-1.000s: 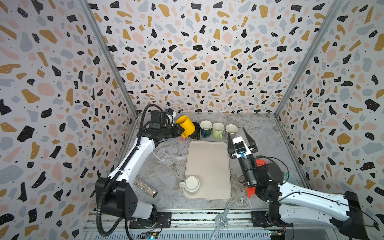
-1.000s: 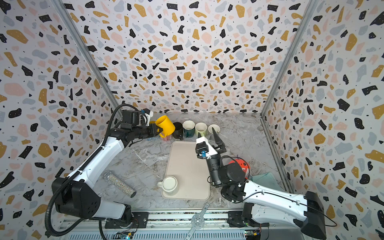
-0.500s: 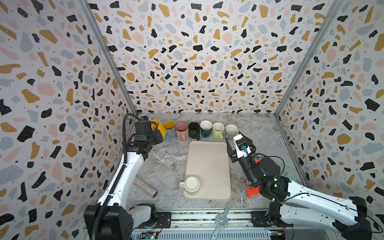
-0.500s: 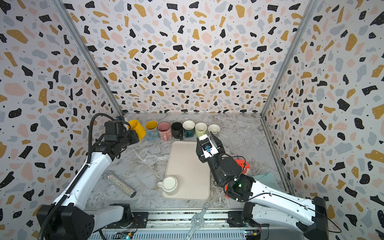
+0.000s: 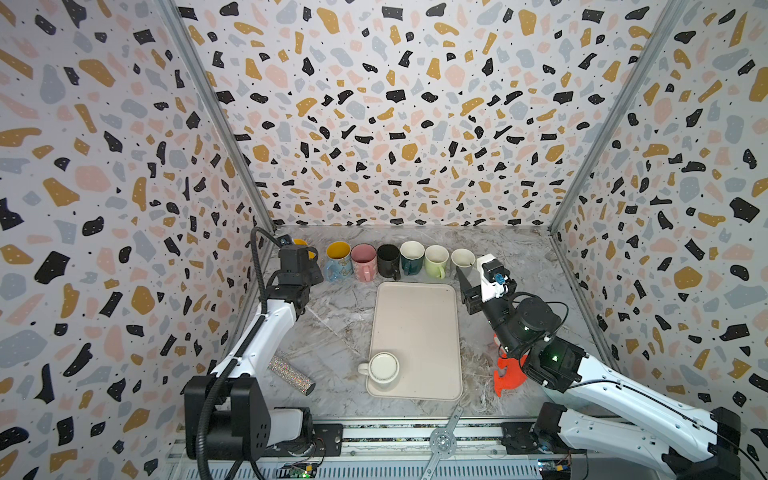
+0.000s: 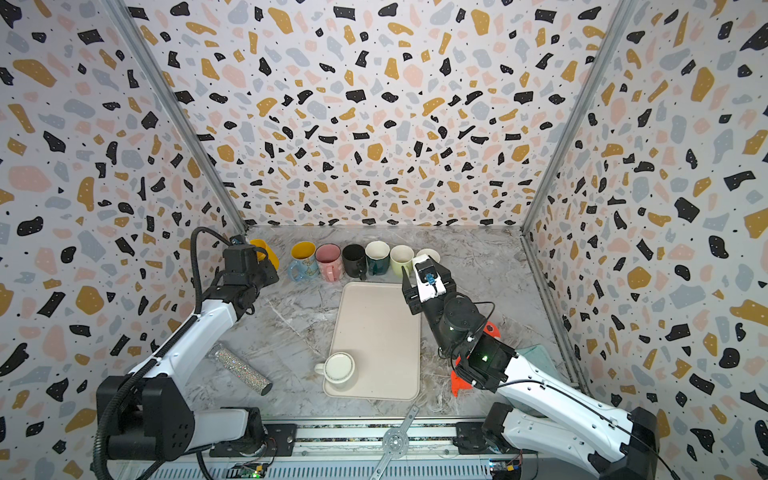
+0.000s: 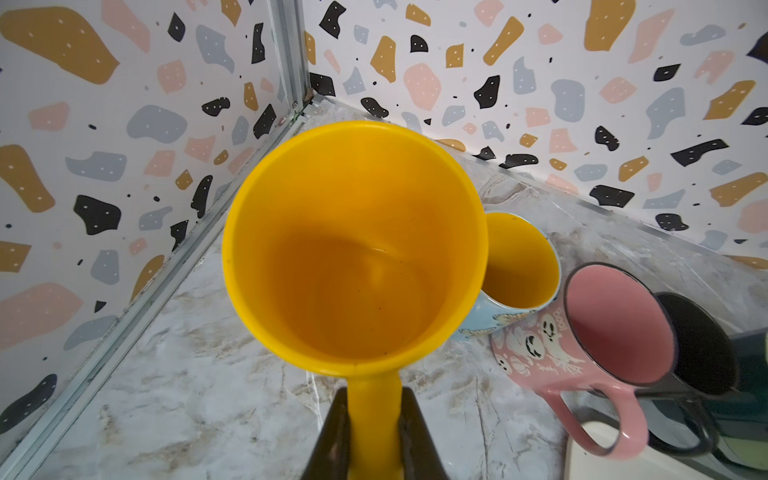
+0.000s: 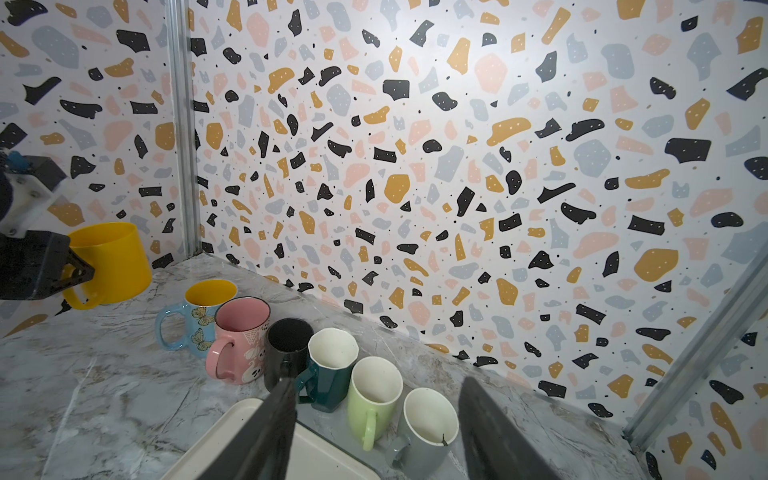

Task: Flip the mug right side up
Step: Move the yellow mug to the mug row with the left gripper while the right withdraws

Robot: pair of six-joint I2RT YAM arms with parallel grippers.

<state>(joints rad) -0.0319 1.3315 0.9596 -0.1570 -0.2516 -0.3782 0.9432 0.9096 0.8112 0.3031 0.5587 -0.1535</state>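
Pinching the yellow mug (image 7: 353, 249) upright by its handle, my left gripper (image 7: 372, 424) hasn't let go yet, my right gripper (image 8: 376, 382) is spread and empty, and the tray mug (image 5: 384, 368) looks inverted.

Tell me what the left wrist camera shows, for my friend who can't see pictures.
The left gripper is pinching the handle of a yellow mug, which is open end up and looks empty, near a corner of the speckled walls. Beside it on the marble table stand a blue mug with a yellow inside, a pink mug and a black mug.
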